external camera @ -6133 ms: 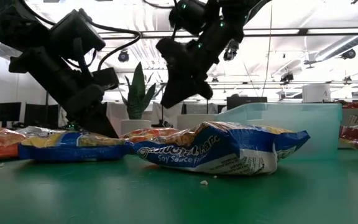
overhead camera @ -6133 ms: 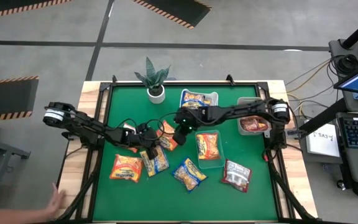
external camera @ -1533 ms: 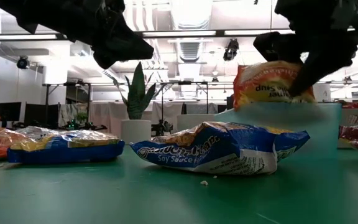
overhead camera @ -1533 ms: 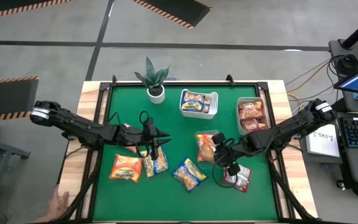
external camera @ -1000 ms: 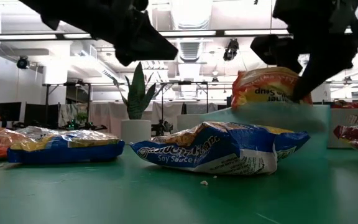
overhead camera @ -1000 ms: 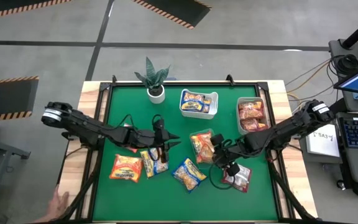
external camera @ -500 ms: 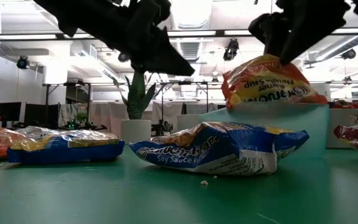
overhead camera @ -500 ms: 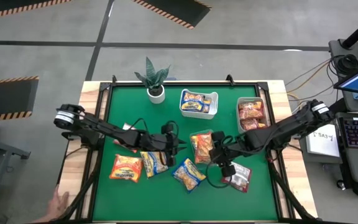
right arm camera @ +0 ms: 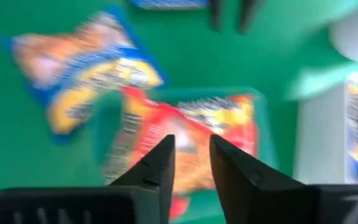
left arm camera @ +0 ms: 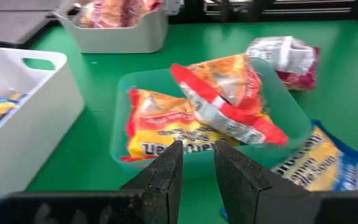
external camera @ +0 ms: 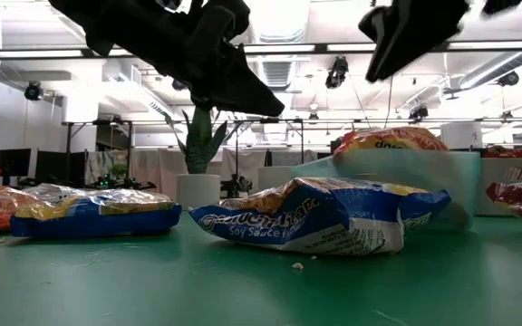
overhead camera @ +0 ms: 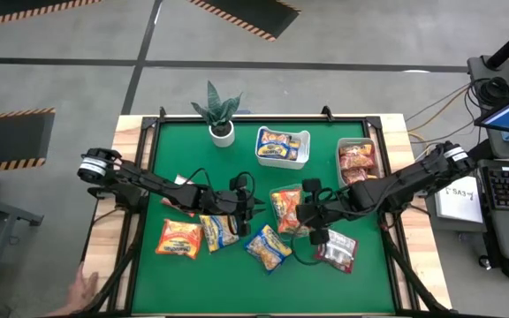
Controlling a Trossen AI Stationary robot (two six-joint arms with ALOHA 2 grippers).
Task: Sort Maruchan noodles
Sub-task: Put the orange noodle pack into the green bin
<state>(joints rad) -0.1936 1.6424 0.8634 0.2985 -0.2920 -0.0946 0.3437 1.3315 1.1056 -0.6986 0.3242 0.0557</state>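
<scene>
right gripper (overhead camera: pixel 304 209): hovering empty over clear tray (left arm camera: pixel 120 93), jaws narrowly apart
left gripper (overhead camera: pixel 253 205): hanging empty, narrow gap
orange packets (left arm camera: pixel 219 106): lying in tray

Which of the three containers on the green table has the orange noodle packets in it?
The clear plastic tray near the table's middle, holding two orange ramen packets. The white tub holds yellow-and-blue packets, and the grey bin holds dark red ones.

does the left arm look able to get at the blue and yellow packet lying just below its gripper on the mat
Probably yes. In the high view the left gripper hangs beside the blue-and-yellow packet, which lies flat on the green mat with nothing on top of it. The right gripper is near, over the clear tray, so they could crowd.
</scene>
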